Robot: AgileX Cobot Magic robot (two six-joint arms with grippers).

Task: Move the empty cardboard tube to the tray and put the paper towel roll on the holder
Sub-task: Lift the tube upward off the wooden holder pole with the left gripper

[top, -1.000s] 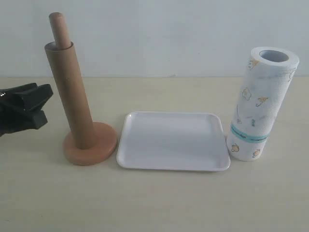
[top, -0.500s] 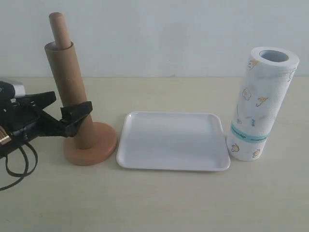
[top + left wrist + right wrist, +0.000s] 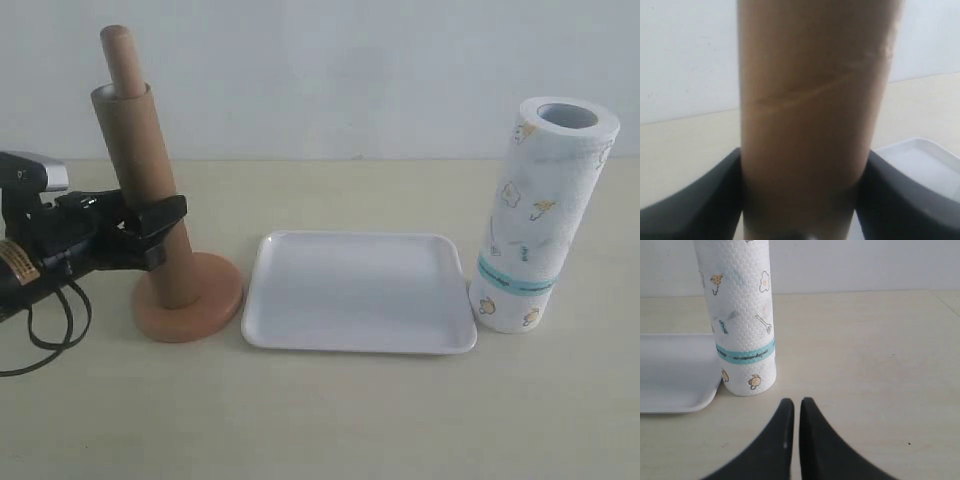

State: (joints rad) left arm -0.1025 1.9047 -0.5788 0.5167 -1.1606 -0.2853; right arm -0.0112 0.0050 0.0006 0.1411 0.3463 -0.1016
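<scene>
Exterior view: the empty cardboard tube [image 3: 145, 190] stands sleeved over the holder [image 3: 190, 305] toward the tabletop's [image 3: 350, 420] left edge, so neither step is done. The left gripper [image 3: 150, 225] flanks the tube's lower half, jaws against its wall; they clamp it. The tray [image 3: 360, 290] lies mid-table, with the paper towel roll [image 3: 540, 210] upright just beside its right rim. The right gripper [image 3: 796, 412] is closed on nothing. The marks on the roll's teal band are too small to read.

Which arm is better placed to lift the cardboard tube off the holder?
Left. The left gripper has its jaws on both sides of the cardboard tube; the right gripper is shut near the paper towel roll.
</scene>
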